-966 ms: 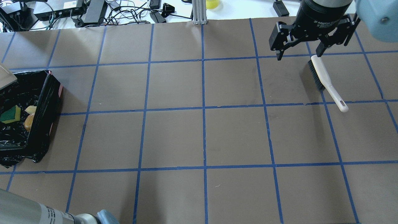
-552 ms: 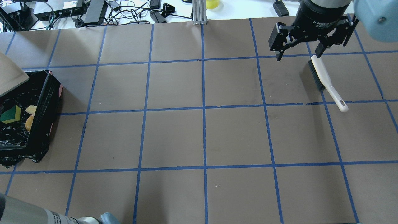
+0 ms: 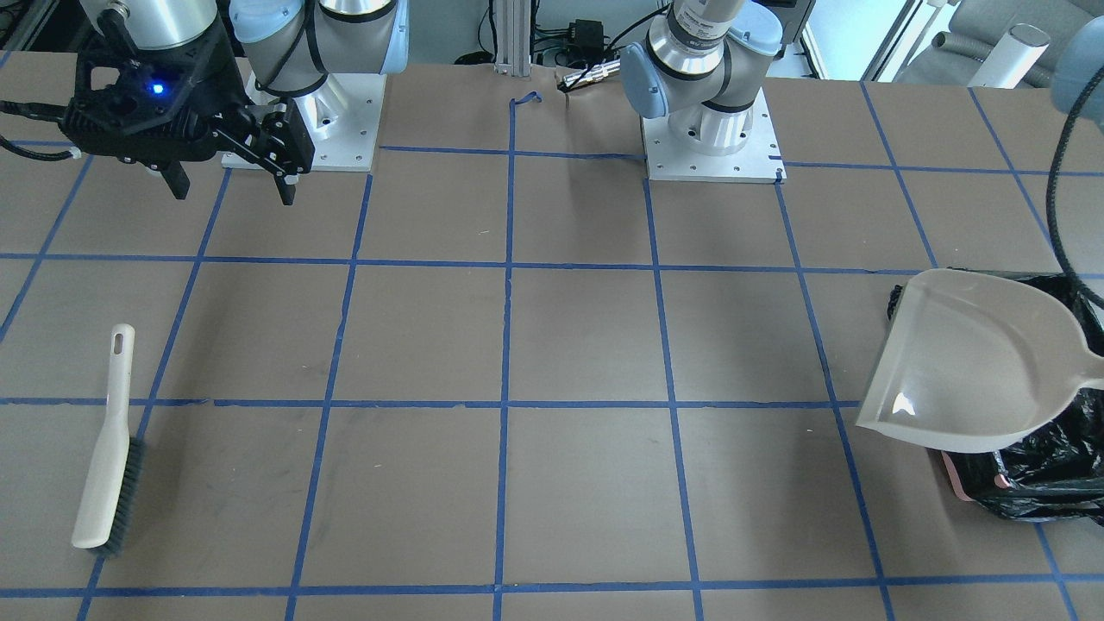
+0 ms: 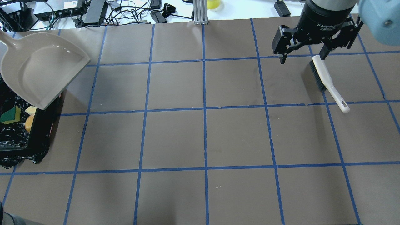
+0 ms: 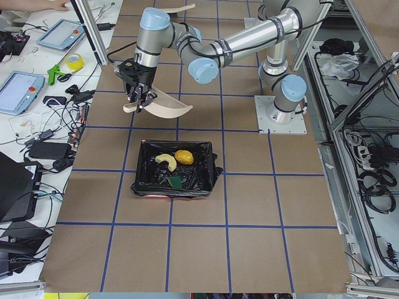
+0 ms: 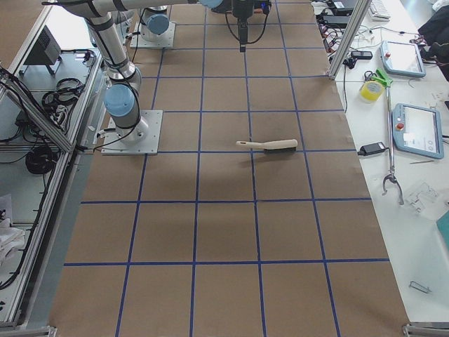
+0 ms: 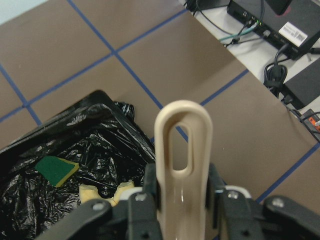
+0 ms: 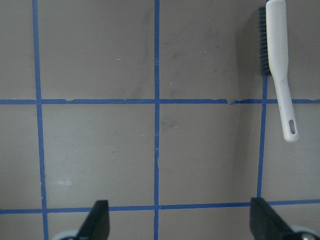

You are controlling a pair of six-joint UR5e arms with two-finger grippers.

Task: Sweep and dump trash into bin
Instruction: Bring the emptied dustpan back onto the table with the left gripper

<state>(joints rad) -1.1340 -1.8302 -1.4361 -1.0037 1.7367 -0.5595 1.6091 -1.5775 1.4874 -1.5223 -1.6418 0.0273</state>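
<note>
The bin (image 4: 39,125), a box lined with a black bag, stands at the table's left edge. Inside lie the yellow-and-green sponge (image 4: 11,114), the cream crescent (image 4: 31,109) and the golden-brown lump (image 4: 29,122). My left gripper (image 7: 182,200) is shut on the handle of the empty beige dustpan (image 4: 40,67) and holds it in the air over the bin's far edge. The gripper itself is outside the overhead view. My right gripper (image 4: 303,57) is open and empty, hovering just behind the head of the white brush (image 4: 325,79) lying on the table.
Cables and power boxes (image 4: 93,12) lie beyond the table's far edge. A metal post (image 4: 200,12) stands at the far middle. The two arm bases (image 3: 707,129) sit at the robot's side of the brown, blue-gridded table (image 4: 206,137).
The dustpan has swung in from the left edge, up and to the right over the bin's far side. The left arm's elbow has left the bottom-left corner. The right gripper has barely moved.
</note>
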